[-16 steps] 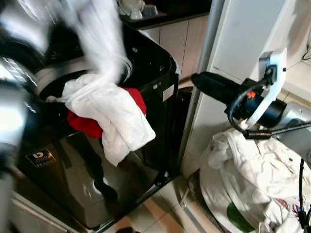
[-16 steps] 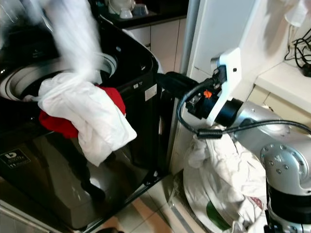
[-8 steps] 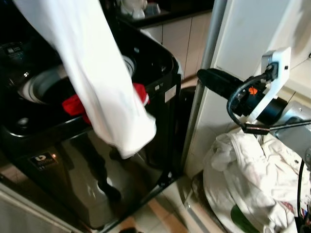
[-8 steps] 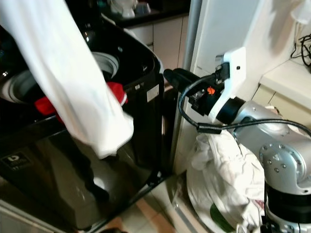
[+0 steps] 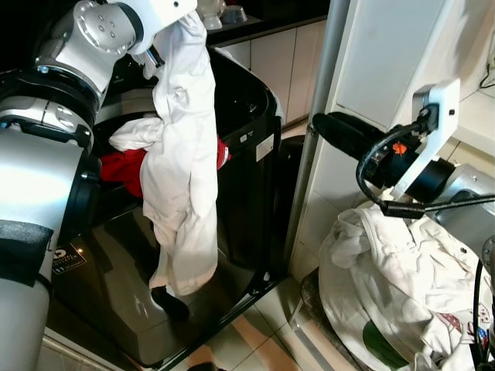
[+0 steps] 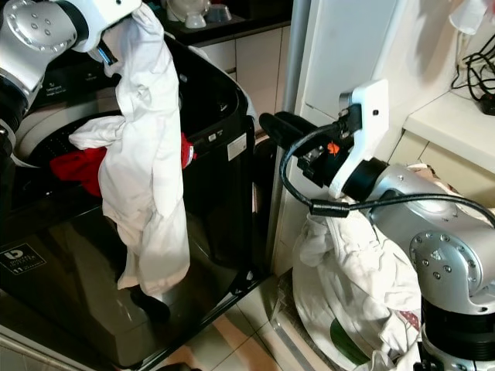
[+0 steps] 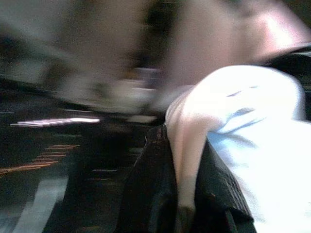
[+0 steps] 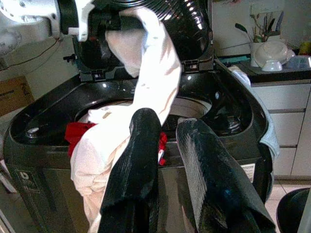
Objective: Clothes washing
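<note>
White garment (image 5: 184,154), draped over the washing machine (image 5: 247,108) rim a second ago, now lifted high, pinched in the left gripper (image 7: 187,194); loading is judged incomplete; right gripper (image 8: 167,145), parted and empty, held near.

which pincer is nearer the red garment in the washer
Left. The left pincer holds the white garment above the red garment; the right pincer hovers off beside the washer.

White bowls (image 8: 270,52) on dark counter (image 8: 272,73) above beige cabinet doors (image 5: 278,62); black cables (image 6: 478,73) on pale shelf (image 6: 448,124).
</note>
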`<state>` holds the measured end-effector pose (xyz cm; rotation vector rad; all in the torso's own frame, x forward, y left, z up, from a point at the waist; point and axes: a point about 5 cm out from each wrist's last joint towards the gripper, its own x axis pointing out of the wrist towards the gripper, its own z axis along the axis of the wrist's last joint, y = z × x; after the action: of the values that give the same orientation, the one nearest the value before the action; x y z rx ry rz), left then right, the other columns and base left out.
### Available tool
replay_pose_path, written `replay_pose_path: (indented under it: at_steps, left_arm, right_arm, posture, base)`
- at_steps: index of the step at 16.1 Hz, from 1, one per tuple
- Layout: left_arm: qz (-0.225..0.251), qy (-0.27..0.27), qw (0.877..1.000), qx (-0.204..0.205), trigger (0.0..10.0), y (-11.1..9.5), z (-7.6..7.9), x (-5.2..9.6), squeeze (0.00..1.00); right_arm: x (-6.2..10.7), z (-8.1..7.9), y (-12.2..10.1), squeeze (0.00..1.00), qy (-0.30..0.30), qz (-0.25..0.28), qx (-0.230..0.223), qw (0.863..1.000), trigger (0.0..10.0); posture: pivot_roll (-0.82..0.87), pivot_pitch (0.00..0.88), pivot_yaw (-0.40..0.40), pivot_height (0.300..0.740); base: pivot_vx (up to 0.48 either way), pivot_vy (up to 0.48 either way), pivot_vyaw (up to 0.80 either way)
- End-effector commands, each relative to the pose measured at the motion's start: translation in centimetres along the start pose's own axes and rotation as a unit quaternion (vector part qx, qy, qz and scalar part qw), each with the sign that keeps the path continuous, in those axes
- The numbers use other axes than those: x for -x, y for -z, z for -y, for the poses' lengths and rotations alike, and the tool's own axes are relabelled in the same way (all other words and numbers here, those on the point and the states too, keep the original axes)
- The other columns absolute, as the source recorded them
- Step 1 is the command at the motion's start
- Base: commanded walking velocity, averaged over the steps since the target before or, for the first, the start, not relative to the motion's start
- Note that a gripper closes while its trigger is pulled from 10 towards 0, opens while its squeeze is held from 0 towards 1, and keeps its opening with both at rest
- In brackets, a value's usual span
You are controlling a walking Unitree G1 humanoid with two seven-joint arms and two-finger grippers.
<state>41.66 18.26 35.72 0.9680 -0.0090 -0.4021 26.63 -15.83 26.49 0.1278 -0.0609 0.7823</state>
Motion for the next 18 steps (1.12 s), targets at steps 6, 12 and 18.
replay_pose_path:
  at_steps: [6, 12, 18]
  left_arm:
    - [0.042, -0.432, 0.868, -0.241, 0.0, -8.7, -12.2, 8.5, 0.0]
    - [0.117, -0.514, 0.798, -0.293, 0.0, -13.6, -14.0, 11.9, 0.0]
    - [-0.003, -0.162, 0.983, -0.083, 0.0, -2.2, -3.6, 1.2, 0.0]
  right_arm:
    - [-0.7, -0.4, -0.2, 0.0, -0.02, -0.005, 0.014, 1.0, 10.0]
    - [-0.4, -0.2, 0.0, 0.0, -0.002, 0.0, 0.011, 1.0, 10.0]
    - [-0.5, -0.6, 0.4, 0.0, -0.012, -0.008, 0.008, 1.0, 10.0]
  posture:
    - [-0.04, 0.0, 0.045, 0.74]
    - [-0.04, 0.0, 0.05, 0.74]
    - [-0.05, 0.0, 0.049, 0.74]
  base:
    - [0.0, 0.0, 0.0]
    - [0.0, 0.0, 0.0]
    - [0.0, 0.0, 0.0]
